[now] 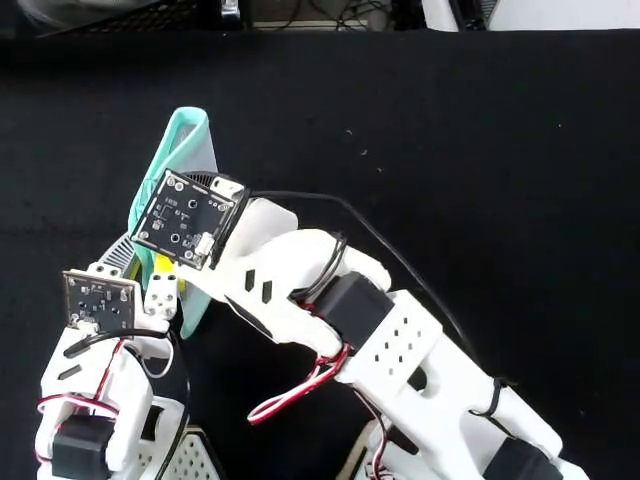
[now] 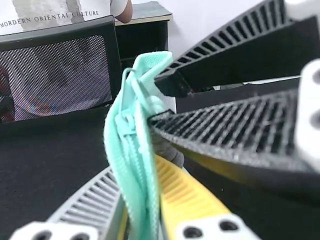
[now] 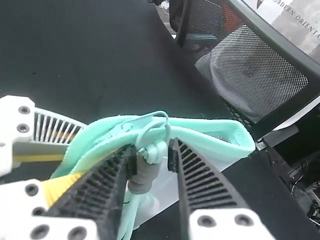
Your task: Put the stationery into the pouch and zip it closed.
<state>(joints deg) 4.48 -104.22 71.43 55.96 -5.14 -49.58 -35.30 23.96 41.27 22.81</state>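
Observation:
A mint-green pouch [image 1: 188, 150] lies left of centre on the black table, its zipper edge [image 2: 131, 150] lifted and pinched together. My left gripper [image 2: 137, 175], with one grey and one yellow finger, is shut on that edge from the near side. My right gripper [image 3: 152, 150] has black ribbed fingers shut on the grey zipper pull [image 3: 144, 175] and its wire loop. In the left wrist view the right gripper [image 2: 160, 102] holds the pouch just beyond my left one. In the high view the right arm's camera board [image 1: 188, 220] covers the spot where both grippers meet.
Black cloth covers the table [image 1: 480, 150], with open room across its right and far parts. A black cable [image 1: 380, 240] runs along the right arm. A mesh chair [image 2: 55, 75] stands beyond the table's far edge.

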